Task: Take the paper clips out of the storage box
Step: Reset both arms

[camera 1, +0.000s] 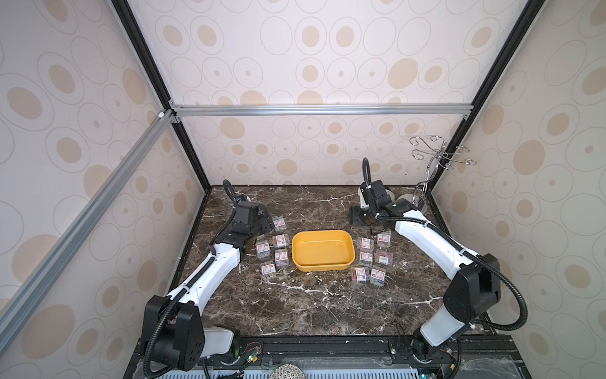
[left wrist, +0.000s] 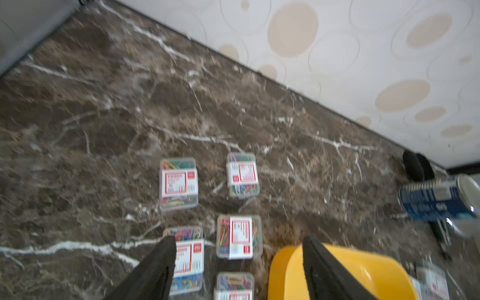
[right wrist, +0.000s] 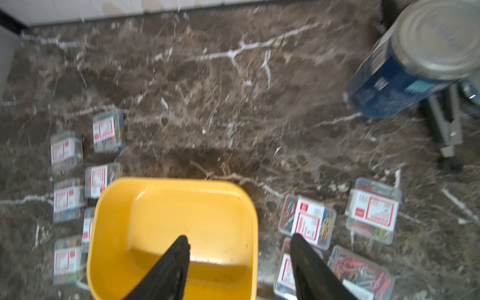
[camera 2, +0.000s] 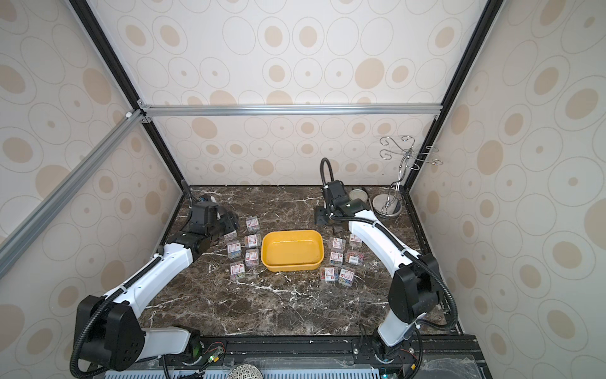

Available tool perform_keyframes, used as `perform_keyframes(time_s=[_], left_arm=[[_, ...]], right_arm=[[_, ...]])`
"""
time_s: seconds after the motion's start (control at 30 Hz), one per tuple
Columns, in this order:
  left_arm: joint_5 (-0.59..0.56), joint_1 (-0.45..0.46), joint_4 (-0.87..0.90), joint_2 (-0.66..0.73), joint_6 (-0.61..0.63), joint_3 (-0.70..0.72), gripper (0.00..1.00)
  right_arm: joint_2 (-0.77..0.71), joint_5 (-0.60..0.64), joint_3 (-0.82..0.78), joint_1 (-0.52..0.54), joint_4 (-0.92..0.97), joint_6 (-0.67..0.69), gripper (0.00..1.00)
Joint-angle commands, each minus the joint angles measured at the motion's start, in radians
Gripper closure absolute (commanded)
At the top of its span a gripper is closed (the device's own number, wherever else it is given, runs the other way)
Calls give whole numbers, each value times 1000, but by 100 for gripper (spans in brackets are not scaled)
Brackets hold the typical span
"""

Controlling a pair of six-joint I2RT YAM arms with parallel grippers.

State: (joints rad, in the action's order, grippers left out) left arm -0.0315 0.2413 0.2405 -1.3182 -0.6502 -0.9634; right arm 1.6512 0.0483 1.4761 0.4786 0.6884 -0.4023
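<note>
Grippers: the left gripper (left wrist: 239, 240) has its fingers apart with nothing between them and hovers at about 10 o'clock of the tray, over the far end of the boxes there. The right gripper (right wrist: 239, 236) is also parted and empty, raised at about 1 o'clock of the tray.
Storage box: the shallow yellow plastic storage box (camera 1: 323, 266), a lidless tray with rounded corners, sits mid-table on the dark brown marble table (camera 1: 311, 305). Its floor is bare in both top views and in the right wrist view.
Clips at 9 o'clock: six of the paper clips (camera 1: 281, 257), small clear plastic boxes with white-and-red labels and coloured clips inside, lie on the table just beside the tray. One of them is partly hidden by the left arm.
Clips at 3 o'clock: six more boxes (camera 1: 365, 257) lie in loose pairs on the table, near the tray wall but outside it.
Done: by my count all twelve boxes are out, and none rests on the rim or inside.
Left to do: as far as I can judge, nothing needs lifting; only pulling the arms clear seems to remain.
Bystanders: a blue-labelled tin can (right wrist: 405, 78) and a chrome wire stand (camera 1: 436, 157) stand at about 1 to 2 o'clock near the back wall, well apart from the boxes.
</note>
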Motion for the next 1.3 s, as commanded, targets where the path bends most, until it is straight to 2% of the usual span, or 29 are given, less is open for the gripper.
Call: perform_keyframes(time_s=[0.0, 0.03, 0.1, 0.17, 0.23, 0.3, 0.37, 0.4, 0.47, 0.5, 0.63, 0.8, 0.9, 1.07, 1.27], left_arm=[[80, -4, 116, 24, -3, -11, 24], [68, -4, 110, 27, 25, -12, 24], [27, -5, 99, 31, 67, -30, 24], [-78, -5, 77, 37, 69, -39, 20], [-247, -5, 29, 46, 29, -19, 19], [-366, -5, -72, 66, 32, 40, 19], [-483, -7, -209, 102, 94, 131, 18], [-522, -7, -281, 126, 154, 187, 17], [-541, -11, -448, 174, 310, 295, 17], [-546, -21, -504, 193, 362, 336, 17], [-587, -94, -514, 221, 414, 411, 13], [-523, -182, -580, 207, 435, 487, 11], [-496, -230, -650, 180, 421, 536, 10], [-472, -261, -804, 65, 414, 584, 8], [-509, -261, -948, -108, 404, 557, 8]], right_arm=[[11, -12, -23, 28, 179, -22, 42], [-2, 10, -42, 27, 164, -43, 42], [-35, 53, -87, 25, 106, -57, 35], [-70, 127, -125, 19, 39, -55, 33], [-111, 198, -169, 9, -50, 27, 33], [-171, 310, -257, 8, -189, 114, 33], [-277, 387, -418, 9, -436, 262, 33], [-333, 406, -535, 5, -620, 347, 29], [-413, 393, -685, -33, -821, 448, 23], [-445, 384, -719, -78, -836, 438, 23], [-526, 323, -784, -268, -737, 392, 23], [-589, 219, -908, -458, -756, 348, 23], [-587, 232, -974, -490, -810, 340, 25], [-513, 168, -1044, -502, -967, 315, 28], [-317, 29, -1050, -505, -1215, 292, 35]])
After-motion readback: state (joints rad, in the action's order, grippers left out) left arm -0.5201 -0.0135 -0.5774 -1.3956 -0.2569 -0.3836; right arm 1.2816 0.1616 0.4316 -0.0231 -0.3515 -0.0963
